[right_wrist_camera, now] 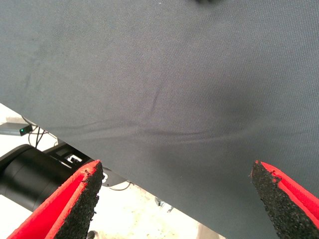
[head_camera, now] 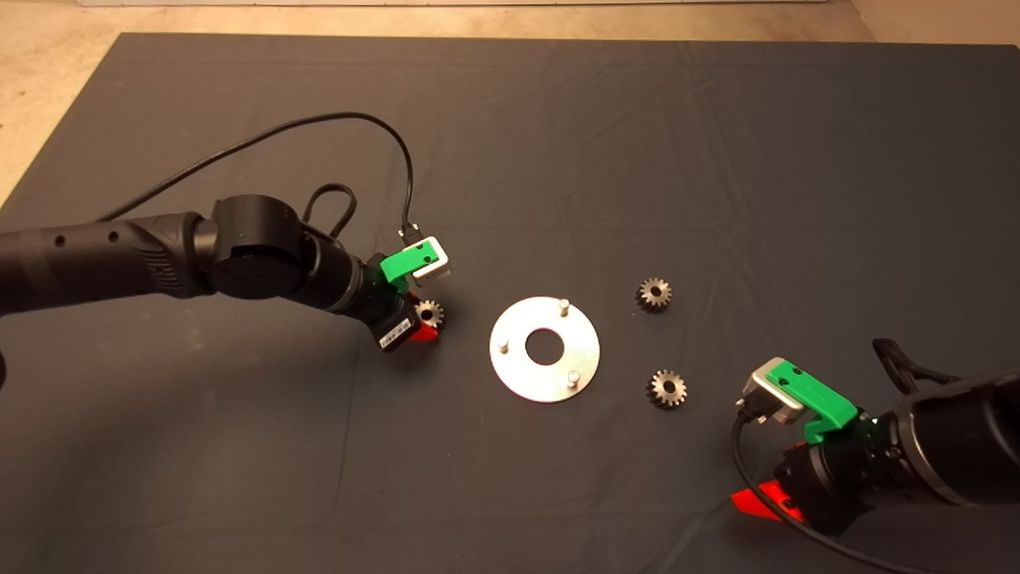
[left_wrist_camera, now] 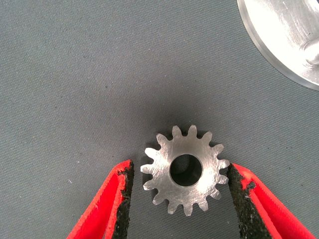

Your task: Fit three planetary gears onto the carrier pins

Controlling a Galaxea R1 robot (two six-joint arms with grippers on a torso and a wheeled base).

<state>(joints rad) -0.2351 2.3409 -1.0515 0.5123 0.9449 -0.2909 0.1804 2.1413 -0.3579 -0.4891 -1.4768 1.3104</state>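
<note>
A shiny round disc (head_camera: 518, 373) with a central hole lies mid-mat, and its three carrier pins (head_camera: 563, 304) (head_camera: 503, 344) (head_camera: 572, 377) stand bare. One planetary gear (head_camera: 430, 312) lies flat on the mat just left of the disc. My left gripper (head_camera: 422, 323) is down around it. In the left wrist view this gear (left_wrist_camera: 192, 147) sits between the open fingers (left_wrist_camera: 124, 194); one pad is at its teeth and the other is a small gap away. Two more gears (head_camera: 654, 294) (head_camera: 667, 389) lie right of the disc. My right gripper (head_camera: 761, 504) waits open at the lower right.
A black cable (head_camera: 351, 119) loops above the left arm. The disc's rim (left_wrist_camera: 279, 35) shows close beyond the gear in the left wrist view. The right wrist view shows the mat's edge (right_wrist_camera: 99, 144), with floor and dark equipment past it.
</note>
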